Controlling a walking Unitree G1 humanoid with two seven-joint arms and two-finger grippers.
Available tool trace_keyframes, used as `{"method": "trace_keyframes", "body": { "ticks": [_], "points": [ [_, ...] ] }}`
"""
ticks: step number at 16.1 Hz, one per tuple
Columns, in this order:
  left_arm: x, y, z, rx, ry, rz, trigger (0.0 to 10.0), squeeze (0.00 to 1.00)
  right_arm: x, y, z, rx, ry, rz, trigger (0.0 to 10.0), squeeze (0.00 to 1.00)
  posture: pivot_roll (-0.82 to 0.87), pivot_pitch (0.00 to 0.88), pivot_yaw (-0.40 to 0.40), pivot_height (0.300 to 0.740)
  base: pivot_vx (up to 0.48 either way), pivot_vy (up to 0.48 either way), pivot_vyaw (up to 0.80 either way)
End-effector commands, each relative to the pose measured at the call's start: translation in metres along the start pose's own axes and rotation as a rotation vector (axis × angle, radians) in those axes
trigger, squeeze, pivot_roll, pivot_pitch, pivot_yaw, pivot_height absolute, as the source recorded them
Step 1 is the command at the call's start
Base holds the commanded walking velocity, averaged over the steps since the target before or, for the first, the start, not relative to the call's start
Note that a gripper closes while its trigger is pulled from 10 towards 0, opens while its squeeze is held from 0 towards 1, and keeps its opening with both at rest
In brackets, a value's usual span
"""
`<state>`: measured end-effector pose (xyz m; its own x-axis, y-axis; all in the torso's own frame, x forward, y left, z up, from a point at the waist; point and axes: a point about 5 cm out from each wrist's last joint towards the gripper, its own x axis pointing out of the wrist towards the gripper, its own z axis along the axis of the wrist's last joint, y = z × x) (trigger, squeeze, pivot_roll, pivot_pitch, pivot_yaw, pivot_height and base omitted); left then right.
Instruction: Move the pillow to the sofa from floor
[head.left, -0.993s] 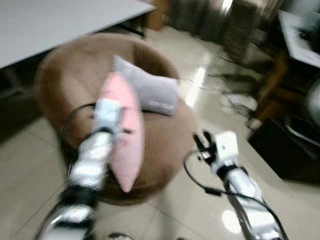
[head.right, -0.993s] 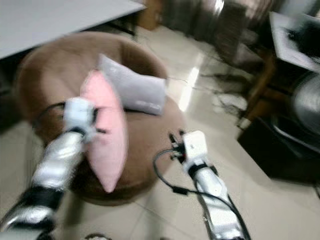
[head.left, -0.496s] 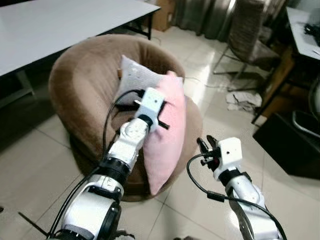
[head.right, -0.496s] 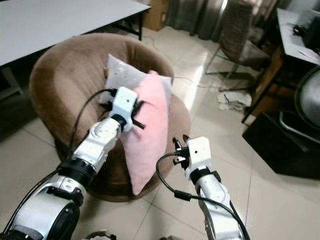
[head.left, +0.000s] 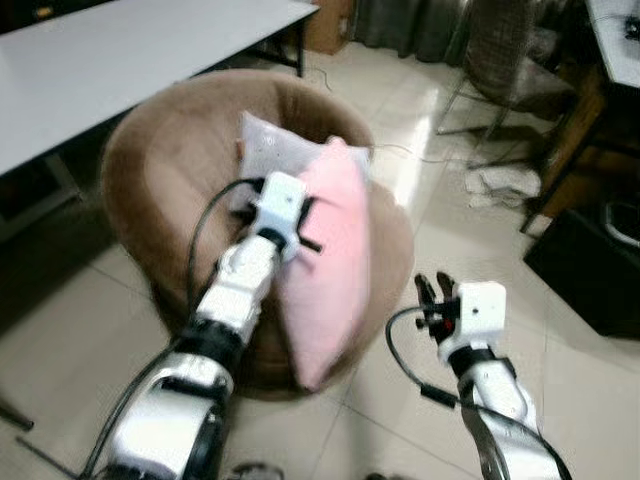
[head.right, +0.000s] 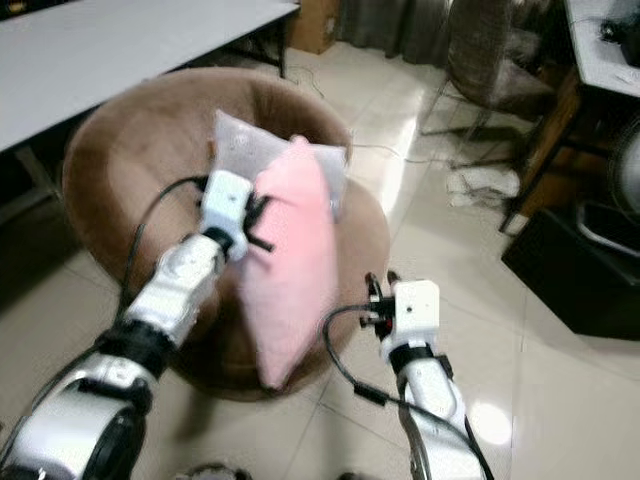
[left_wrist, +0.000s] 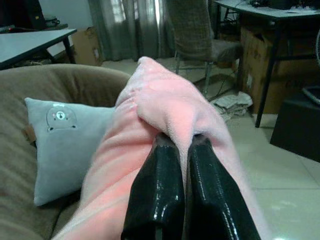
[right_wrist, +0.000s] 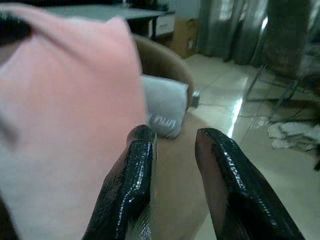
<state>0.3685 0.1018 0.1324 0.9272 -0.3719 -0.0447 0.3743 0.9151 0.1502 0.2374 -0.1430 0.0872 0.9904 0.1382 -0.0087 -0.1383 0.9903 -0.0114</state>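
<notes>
Hanging soft and limp: the plush pink fleece pillow (head.left: 330, 265), drooping in a long fold over the near edge of the round brown upholstered sofa chair (head.left: 160, 170), lower corner dangling toward the glossy beige tiled floor (head.left: 560, 400). Looking light, squashy and easily deformed, so probably swinging and sagging under any move; not fragile, and the fleece likely giving good friction rather than slipping.

Pinching a bunched ridge of the pink fabric near its upper end: the left end effector (left_wrist: 181, 145), both black fingers (left_wrist: 160, 185) pressed close together on the fold. Judging a pinch at the edge as enough for so light a load, though a grip nearer the middle probably giving less droop.

Hovering near the pillow's lower right side, fingers spread apart and holding nothing: the right end effector (right_wrist: 172, 140).

Resting against the sofa's back cushion, just behind the pink one: a pale grey rectangular pillow (left_wrist: 65, 145) carrying a small round bear-like emblem (left_wrist: 61, 117) and a line of white lettering (right_wrist: 161, 120), too blurred for reading.
</notes>
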Motion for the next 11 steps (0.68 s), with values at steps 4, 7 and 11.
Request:
{"method": "trace_keyframes", "body": {
  "ticks": [4, 7, 11],
  "points": [
    [0.011, 0.003, 0.030, 0.024, -0.111, 0.013, 10.0, 0.00, 0.006, -0.002, 0.007, -0.030, -0.021, 0.027, 10.0, 0.00, 0.03, 0.066, -0.030, 0.740, 0.448, 0.000, 0.80],
    [0.013, 0.007, 0.032, 0.037, -0.106, 0.024, 10.0, 0.00, 0.006, -0.001, 0.007, -0.050, -0.016, 0.042, 10.0, 0.00, 0.03, 0.062, -0.035, 0.740, 0.450, 0.000, 0.80],
    [0.018, -0.014, 0.018, 0.089, -0.055, -0.044, 10.0, 0.00, 0.004, -0.005, 0.002, -0.052, -0.004, 0.017, 10.0, 0.00, 0.03, 0.061, -0.040, 0.740, 0.221, 0.000, 0.35]
  ]
}}
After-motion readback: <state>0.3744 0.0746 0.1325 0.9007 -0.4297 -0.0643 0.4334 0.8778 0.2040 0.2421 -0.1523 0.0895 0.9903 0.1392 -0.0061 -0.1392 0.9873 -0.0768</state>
